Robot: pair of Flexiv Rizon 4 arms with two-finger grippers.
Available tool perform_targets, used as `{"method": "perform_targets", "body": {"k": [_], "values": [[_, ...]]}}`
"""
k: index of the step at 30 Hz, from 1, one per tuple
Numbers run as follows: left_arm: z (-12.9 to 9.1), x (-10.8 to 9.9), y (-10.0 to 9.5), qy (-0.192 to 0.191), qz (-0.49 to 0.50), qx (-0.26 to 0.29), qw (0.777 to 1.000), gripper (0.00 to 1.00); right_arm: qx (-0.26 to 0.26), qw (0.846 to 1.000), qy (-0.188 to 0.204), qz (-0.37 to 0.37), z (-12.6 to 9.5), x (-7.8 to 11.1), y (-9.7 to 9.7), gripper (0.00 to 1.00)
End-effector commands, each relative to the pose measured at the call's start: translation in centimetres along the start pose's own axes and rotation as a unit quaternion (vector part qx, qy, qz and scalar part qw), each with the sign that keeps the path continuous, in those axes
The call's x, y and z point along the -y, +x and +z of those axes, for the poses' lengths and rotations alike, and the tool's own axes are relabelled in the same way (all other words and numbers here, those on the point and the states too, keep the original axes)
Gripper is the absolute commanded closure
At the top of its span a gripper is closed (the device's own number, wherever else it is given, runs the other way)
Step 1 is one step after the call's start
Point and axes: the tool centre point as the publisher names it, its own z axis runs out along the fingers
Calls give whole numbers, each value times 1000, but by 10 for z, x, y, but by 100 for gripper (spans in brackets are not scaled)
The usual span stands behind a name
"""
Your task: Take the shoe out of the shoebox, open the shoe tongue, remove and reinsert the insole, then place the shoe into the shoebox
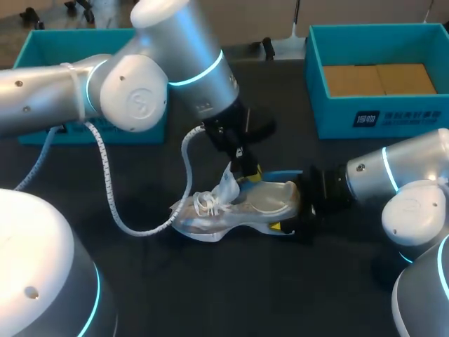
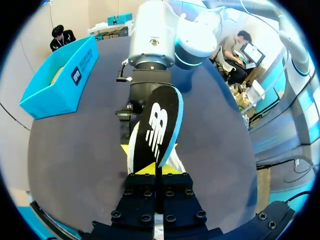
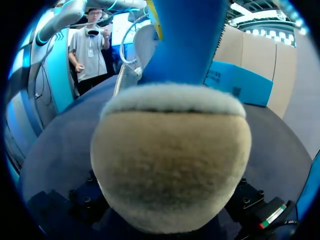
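One table (image 1: 231,288) bearing a shoebox (image 1: 372,116) at its far right corner, a shoe (image 1: 231,207) mid-table with its heel clamped in the right gripper (image 1: 287,210), and an insole (image 2: 157,125) pinched by the left gripper (image 2: 156,169) above the opening; probably best kept aligned lengthwise, heel braced.

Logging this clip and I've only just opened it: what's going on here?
The shoe rests on the table, outside the teal shoebox on the right. The right gripper holds it by the heel. The left gripper is shut on the insole, whose lower end is at the shoe's opening. One frame cannot show whether it is coming out or going in.
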Motion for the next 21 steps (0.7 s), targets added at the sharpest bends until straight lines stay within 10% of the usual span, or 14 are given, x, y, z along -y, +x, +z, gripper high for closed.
{"method": "perform_targets", "body": {"k": [1, 21], "values": [[7, 2, -6, 2, 2, -6, 1000, 88, 1, 1000, 3, 0, 2, 0, 1, 100], [-3, 9, 2, 83, 35, 15, 996, 63, 1, 1000, 3, 0, 2, 0, 1, 100]]}}
